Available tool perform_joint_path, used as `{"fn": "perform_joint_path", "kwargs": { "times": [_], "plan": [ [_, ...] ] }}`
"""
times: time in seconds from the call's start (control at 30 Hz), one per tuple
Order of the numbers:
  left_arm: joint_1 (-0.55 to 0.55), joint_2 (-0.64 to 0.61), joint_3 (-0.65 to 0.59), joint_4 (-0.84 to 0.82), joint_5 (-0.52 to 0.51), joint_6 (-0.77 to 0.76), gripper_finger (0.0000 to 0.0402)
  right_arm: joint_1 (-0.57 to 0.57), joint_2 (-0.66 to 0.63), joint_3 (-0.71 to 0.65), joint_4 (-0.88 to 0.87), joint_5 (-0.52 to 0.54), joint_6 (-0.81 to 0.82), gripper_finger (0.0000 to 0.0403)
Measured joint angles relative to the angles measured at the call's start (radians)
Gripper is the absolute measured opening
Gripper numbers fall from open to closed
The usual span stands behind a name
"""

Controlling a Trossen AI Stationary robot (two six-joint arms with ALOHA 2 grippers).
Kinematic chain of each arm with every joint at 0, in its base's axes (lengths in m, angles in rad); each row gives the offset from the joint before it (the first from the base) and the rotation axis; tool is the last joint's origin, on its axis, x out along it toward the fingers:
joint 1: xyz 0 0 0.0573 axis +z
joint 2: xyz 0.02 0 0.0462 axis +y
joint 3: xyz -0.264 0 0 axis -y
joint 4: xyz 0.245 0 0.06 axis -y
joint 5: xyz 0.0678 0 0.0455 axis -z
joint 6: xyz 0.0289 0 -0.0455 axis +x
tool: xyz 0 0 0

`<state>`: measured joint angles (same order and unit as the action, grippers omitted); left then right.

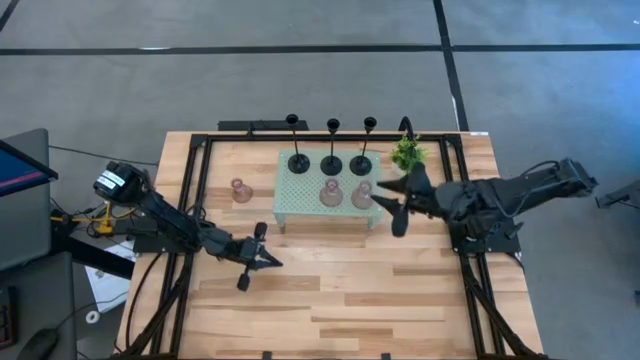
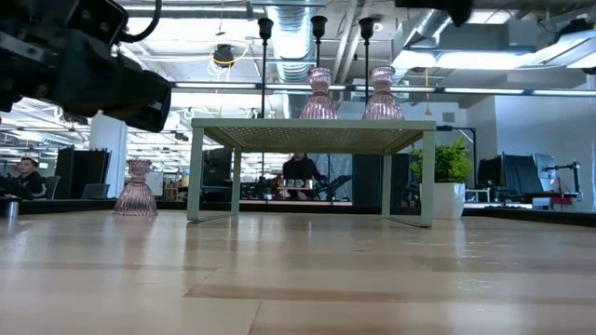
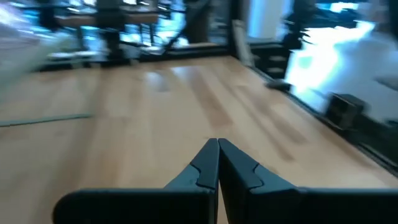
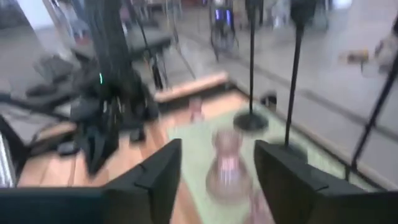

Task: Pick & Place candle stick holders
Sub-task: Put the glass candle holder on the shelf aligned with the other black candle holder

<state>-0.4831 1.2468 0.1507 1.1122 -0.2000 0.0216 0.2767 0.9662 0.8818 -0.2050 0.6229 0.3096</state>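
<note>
Three black candle stick holders point(image 1: 331, 160) stand in a row on their disc bases along the far side of the pale green tray point(image 1: 300, 205). Two pink glass holders point(image 1: 331, 193) point(image 1: 362, 195) stand on the tray in front of them. A third pink holder point(image 1: 239, 190) stands on the table, left of the tray. My right gripper point(image 1: 392, 207) hovers open at the tray's right edge, raised above it. In its wrist view a pink holder point(image 4: 229, 163) shows beyond the spread fingers, apart from them. My left gripper point(image 1: 262, 252) is shut near the table's middle left, holding nothing.
A small green potted plant point(image 1: 407, 152) stands on the table just behind my right gripper, off the tray's far right corner. The tray stands on short legs point(image 2: 195, 177). A black frame point(image 1: 190, 200) runs around the tabletop. Bare wood lies toward the near edge.
</note>
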Motion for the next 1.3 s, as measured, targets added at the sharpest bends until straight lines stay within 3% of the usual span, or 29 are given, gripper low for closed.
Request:
{"fn": "perform_joint_path", "kwargs": {
  "times": [0.17, 0.3, 0.43, 0.7, 0.93, 1.1, 1.3],
  "plan": [
    [0.000, -0.091, -0.025, -0.001, -0.135, 0.001, 0.0005, 0.117, 0.017, -0.002, -0.215, 0.090, 0.183, 0.0100],
    [-0.002, -0.210, -0.041, -0.019, -0.199, 0.001, 0.0004, 0.218, 0.087, -0.003, -0.282, 0.160, 0.275, 0.0024],
    [-0.039, -0.378, -0.051, -0.189, -0.323, 0.047, 0.0004, 0.322, 0.189, -0.003, -0.283, 0.264, 0.352, 0.0013],
    [-0.239, -0.683, -0.051, -0.423, -0.772, 0.097, 0.0004, 0.440, 0.393, -0.003, -0.300, 0.385, 0.562, 0.0004],
    [-0.494, -0.750, -0.033, -0.421, -1.352, 0.241, 0.0003, 0.456, 0.480, -0.003, -0.365, 0.400, 0.754, 0.0002],
    [-0.592, -0.729, -0.035, -0.424, -1.367, 0.155, 0.0003, 0.450, 0.477, -0.003, -0.393, 0.405, 0.815, 0.0001],
    [-0.626, -0.619, -0.035, -0.424, -1.359, 0.058, 0.0003, 0.449, 0.467, -0.002, -0.387, 0.403, 0.817, 0.0001]
  ]
}}
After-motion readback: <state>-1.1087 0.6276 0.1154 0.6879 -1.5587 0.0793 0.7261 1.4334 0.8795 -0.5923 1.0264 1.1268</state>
